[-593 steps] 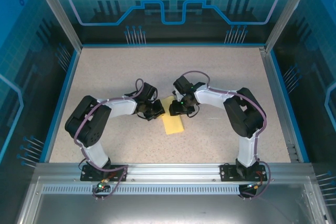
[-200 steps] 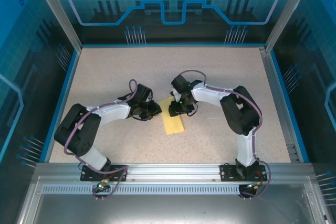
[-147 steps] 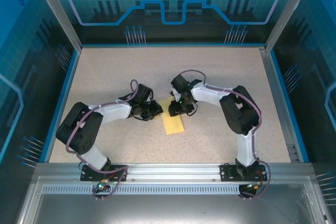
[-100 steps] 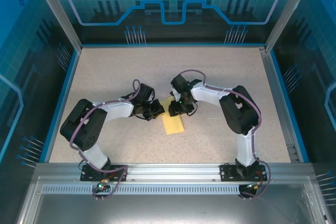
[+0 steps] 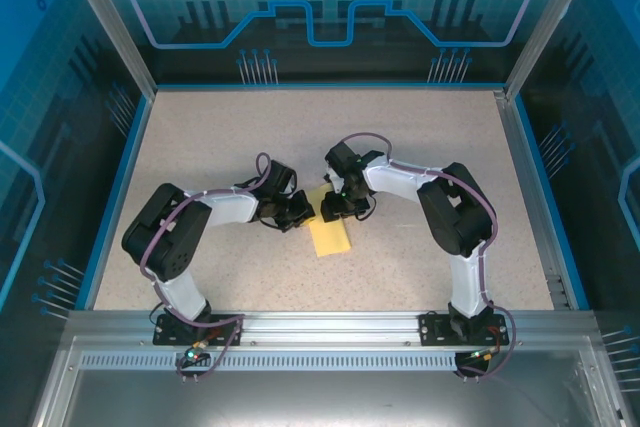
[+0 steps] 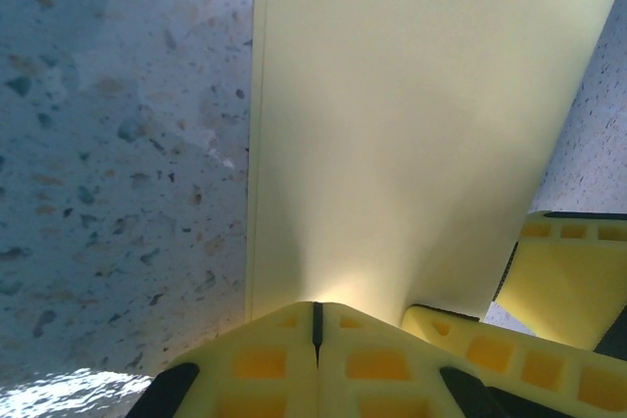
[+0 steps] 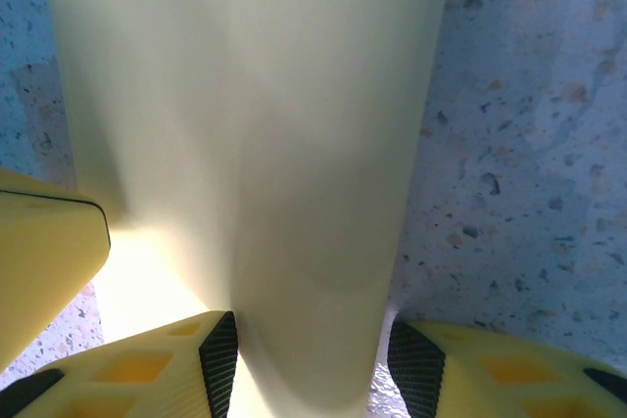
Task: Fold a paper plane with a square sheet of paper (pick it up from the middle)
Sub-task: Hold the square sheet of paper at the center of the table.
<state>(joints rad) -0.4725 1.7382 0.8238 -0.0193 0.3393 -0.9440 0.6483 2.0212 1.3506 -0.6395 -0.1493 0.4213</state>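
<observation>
On the speckled beige stone-look tabletop (image 5: pixel 200 147), left to right: left gripper (image 5: pixel 298 213) sits low, touching the left long edge of the thin bright-yellow paper sheet (image 5: pixel 332 237) near its far end. Sheet is folded into a narrow rectangle, flat on the table about mid-way between the two arms, long axis running near-to-far and slightly skewed. Left wrist cam: left gripper (image 6: pixel 313 325) has its yellow ribbed fingers pressed together, only a hairline seam between them, tips right at the near edge of the paper sheet (image 6: pixel 411 124). Can't tell whether an edge is nipped in that seam. A doubled edge line runs down the sheet's left side in that view; a yellow finger of the right gripper (image 6: pixel 568 271) rests at its lower right corner. Right gripper (image 5: pixel 333 205) is over the sheet's far end, just beside the left one. Right wrist cam: right gripper (image 7: pixel 313 359) has its jaws partly apart, black pads (image 7: pixel 220 349) either side of a bowed strip of the paper sheet (image 7: pixel 245 95), which fills the gap. Can't tell if the pads squeeze it.
</observation>
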